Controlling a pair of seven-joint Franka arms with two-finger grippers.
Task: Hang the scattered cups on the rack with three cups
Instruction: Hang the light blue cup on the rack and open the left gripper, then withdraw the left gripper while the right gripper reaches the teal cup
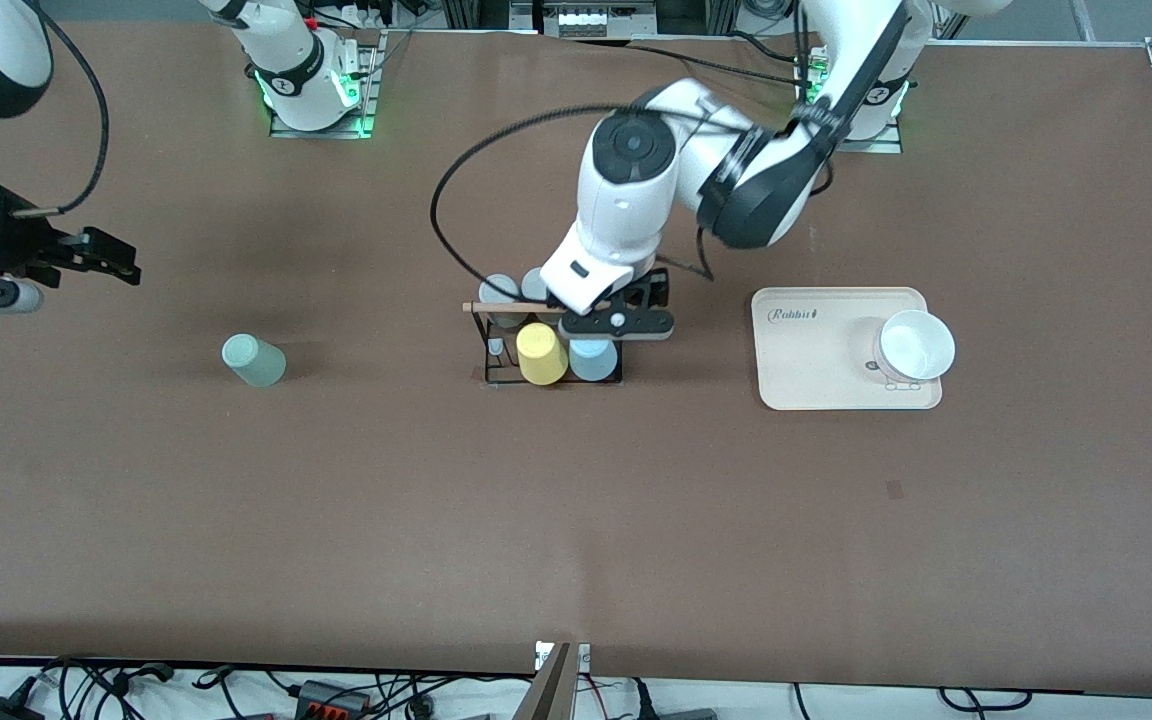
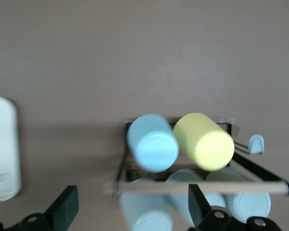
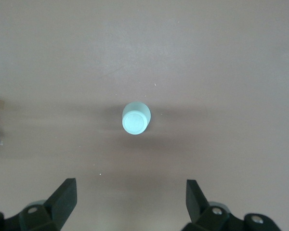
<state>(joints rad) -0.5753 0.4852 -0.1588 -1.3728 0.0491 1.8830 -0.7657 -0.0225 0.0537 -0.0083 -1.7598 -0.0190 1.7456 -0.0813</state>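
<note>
The only writing you can read is "Rabbit" in the upper corner of the cream tray [image 1: 816,350], right of centre in the front view; a white bowl [image 1: 916,345] sits on its end toward the left arm's side of the table.

Your left gripper [image 1: 616,322] hangs over the black wire rack [image 1: 496,375] at the middle of the frame, fingers spread wide and holding nothing. In the left wrist view the two fingertips [image 2: 62,204] stand apart at the bottom edge, with the rack's wooden rod [image 2: 197,187] between them. The left arm reaches down from its base at the upper right, elbow bent, wrist pointing straight down.

The light blue cup [image 1: 593,358] sits on the rack just beside the yellow cup [image 1: 541,352], free of the fingers; grey cups [image 1: 498,290] fill the row farther from the front camera.

Your right gripper [image 1: 86,258] is at the left edge of the front view, up in the air, fingers spread and empty. The right wrist view looks straight down on the mint green cup [image 3: 136,118], which stands upright on the bare table [image 1: 576,520], left of centre in the front view, well apart from the rack.
</note>
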